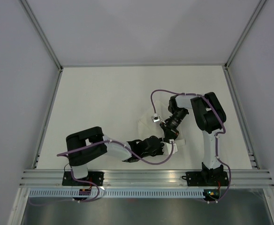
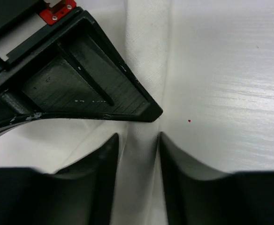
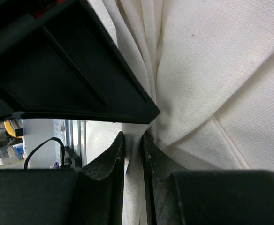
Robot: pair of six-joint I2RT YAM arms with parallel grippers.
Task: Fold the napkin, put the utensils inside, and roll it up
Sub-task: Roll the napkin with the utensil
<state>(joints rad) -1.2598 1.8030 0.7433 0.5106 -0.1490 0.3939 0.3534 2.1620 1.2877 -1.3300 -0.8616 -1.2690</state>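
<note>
At roughly 4 o'clock off bench (image 1: pixel 95 103) centre, the napkin (image 3: pixel 198 70) lies bunched and creased, white on white. The right fingers (image 3: pixel 104 164) stand narrow, pinching a napkin fold between them. The left fingers (image 2: pixel 99 164) sit partly apart astride a cloth ridge running 12 to 6 o'clock in their wrist view; gripping or loose, cannot tell.

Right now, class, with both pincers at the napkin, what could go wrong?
1. The right pincer pinches a bunched ridge of the napkin. Pulling may drag several layers along and spoil the fold.
2. The left pincer straddles a fold, but its grip is unclear, so the cloth may slip free.
</note>
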